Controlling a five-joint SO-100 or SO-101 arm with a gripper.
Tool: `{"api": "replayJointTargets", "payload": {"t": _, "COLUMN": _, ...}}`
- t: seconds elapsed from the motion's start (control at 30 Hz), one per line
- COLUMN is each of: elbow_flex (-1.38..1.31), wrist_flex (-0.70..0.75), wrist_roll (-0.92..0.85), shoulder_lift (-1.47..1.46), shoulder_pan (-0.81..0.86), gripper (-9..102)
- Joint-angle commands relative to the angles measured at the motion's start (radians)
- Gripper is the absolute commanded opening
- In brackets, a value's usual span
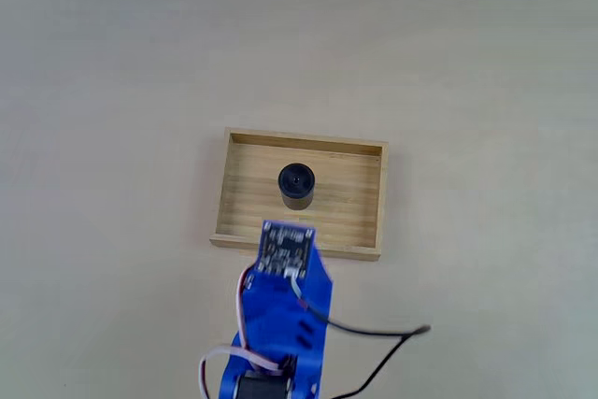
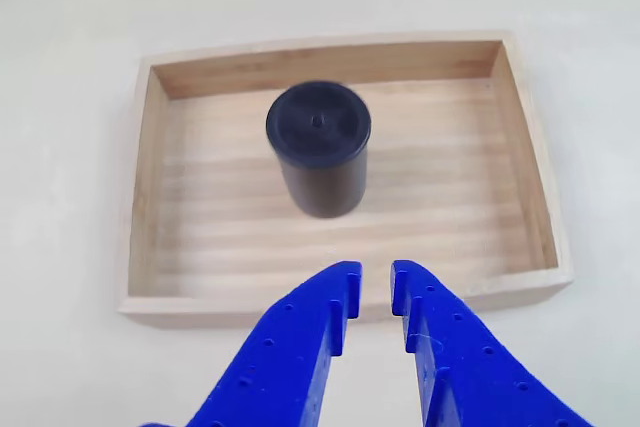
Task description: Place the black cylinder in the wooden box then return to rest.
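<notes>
The black cylinder (image 1: 297, 184) stands upright on the floor of the wooden box (image 1: 241, 198), a little left of its middle and toward the far wall. In the other view the cylinder (image 2: 319, 147) shows its round recessed top inside the box (image 2: 150, 197). My blue gripper (image 2: 375, 282) hovers over the box's near wall, apart from the cylinder. Its fingers are close together, with a narrow gap and nothing between them. In the fixed view my blue arm (image 1: 285, 287) reaches up from the bottom edge, and its wrist board covers the box's near rim.
The box rests on a plain pale tabletop (image 1: 486, 63). A black cable (image 1: 374, 329) trails from the arm toward the right over the table in the fixed view.
</notes>
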Motion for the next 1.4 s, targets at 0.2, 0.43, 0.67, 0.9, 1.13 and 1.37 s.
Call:
{"api": "replayJointTargets", "payload": {"t": 0.2, "elbow_flex": 0.261, "wrist_flex": 0.183, "wrist_roll": 0.011, "shoulder_lift": -0.517, "shoulder_pan": -0.023, "gripper": 0}}
{"api": "replayJointTargets", "payload": {"t": 0.43, "elbow_flex": 0.411, "wrist_flex": 0.267, "wrist_roll": 0.002, "shoulder_lift": -0.712, "shoulder_pan": -0.025, "gripper": 0}}
{"api": "replayJointTargets", "payload": {"t": 0.67, "elbow_flex": 0.503, "wrist_flex": 0.341, "wrist_roll": -0.017, "shoulder_lift": -0.805, "shoulder_pan": -0.005, "gripper": -1}}
{"api": "replayJointTargets", "payload": {"t": 0.9, "elbow_flex": 0.589, "wrist_flex": 0.344, "wrist_roll": -0.046, "shoulder_lift": -0.805, "shoulder_pan": 0.002, "gripper": -1}}
{"api": "replayJointTargets", "payload": {"t": 1.13, "elbow_flex": 0.644, "wrist_flex": 0.368, "wrist_roll": -0.058, "shoulder_lift": -0.805, "shoulder_pan": 0.005, "gripper": -1}}
{"api": "replayJointTargets", "payload": {"t": 1.37, "elbow_flex": 0.644, "wrist_flex": 0.506, "wrist_roll": -0.058, "shoulder_lift": -0.807, "shoulder_pan": -0.020, "gripper": -1}}
